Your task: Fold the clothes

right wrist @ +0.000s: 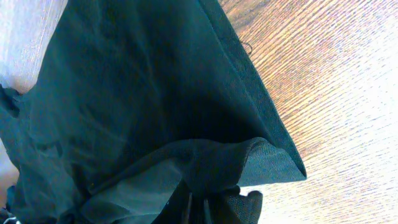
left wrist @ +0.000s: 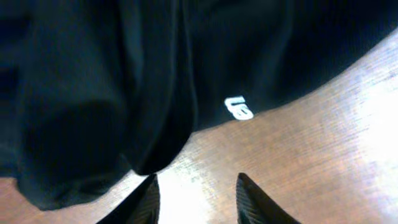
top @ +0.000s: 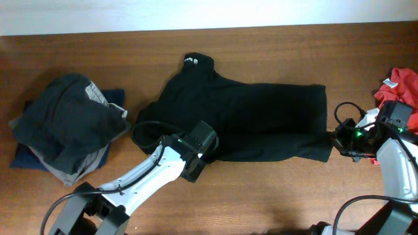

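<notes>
A black garment [top: 248,114] lies spread across the middle of the wooden table, its collar with a white label at the back. My left gripper [top: 199,156] is at the garment's front left edge; in the left wrist view its fingers [left wrist: 196,199] are open and empty over bare wood, just in front of the black cloth [left wrist: 124,93] with a small white logo [left wrist: 238,108]. My right gripper [top: 339,142] is at the garment's front right corner, shut on the cloth; in the right wrist view [right wrist: 199,208] the fabric [right wrist: 143,106] is bunched between the fingers.
A pile of dark grey and blue clothes [top: 65,124] sits at the left of the table. A red garment [top: 400,88] lies at the right edge behind my right arm. Bare wood runs along the front of the table [top: 274,196].
</notes>
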Controlling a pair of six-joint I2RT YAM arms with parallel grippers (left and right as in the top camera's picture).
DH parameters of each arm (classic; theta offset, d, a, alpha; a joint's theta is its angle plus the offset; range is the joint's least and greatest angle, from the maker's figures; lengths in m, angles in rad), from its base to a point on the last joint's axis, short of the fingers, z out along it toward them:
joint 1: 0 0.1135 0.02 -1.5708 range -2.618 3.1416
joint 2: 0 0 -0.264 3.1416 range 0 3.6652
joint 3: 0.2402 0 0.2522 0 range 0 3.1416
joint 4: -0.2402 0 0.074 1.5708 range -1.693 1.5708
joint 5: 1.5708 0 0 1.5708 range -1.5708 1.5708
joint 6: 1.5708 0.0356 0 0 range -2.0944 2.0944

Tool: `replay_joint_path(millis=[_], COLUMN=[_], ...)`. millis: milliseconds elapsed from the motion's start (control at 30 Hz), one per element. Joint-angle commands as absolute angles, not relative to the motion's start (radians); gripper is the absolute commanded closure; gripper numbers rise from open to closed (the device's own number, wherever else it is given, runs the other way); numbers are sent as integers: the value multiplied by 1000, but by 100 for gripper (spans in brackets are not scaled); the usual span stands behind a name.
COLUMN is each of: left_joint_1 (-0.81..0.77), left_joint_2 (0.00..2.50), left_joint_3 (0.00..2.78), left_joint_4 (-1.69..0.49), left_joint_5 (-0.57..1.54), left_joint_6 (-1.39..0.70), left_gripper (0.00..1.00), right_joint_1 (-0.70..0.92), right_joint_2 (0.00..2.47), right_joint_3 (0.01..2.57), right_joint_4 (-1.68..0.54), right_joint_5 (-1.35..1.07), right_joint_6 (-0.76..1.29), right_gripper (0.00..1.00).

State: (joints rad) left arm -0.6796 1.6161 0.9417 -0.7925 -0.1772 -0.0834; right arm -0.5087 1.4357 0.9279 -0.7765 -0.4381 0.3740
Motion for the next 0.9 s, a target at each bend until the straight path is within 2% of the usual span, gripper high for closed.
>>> replay_joint_path(millis=[0,467,567,700,867], left_joint_1=[-677,-632,-632,-632,-632], left_joint_2=[1621,1716,1715,1703,1651], left_joint_3=[943,942,944,969,1066], left_joint_4=[-772,-721,-722,-766,-947], left_joint_5=[-238,-277,-277,-271,-206], left_joint_6=[-89,-89,-89,-91,-112], left_gripper=[56,56,69,99,99], right_joint_1=[-505,-505,-505,-504,-505], right_joint_2=[1436,1436,1436,1436,1436], right_joint_3=[948,948,948,948,948], right_joint_4=[-775,-781,-781,-781,-781], right_joint_5=[-444,-444,-444,-444,-436], right_joint_6=[376,376,376,376,376], right_gripper=[93,92,92,92,92])
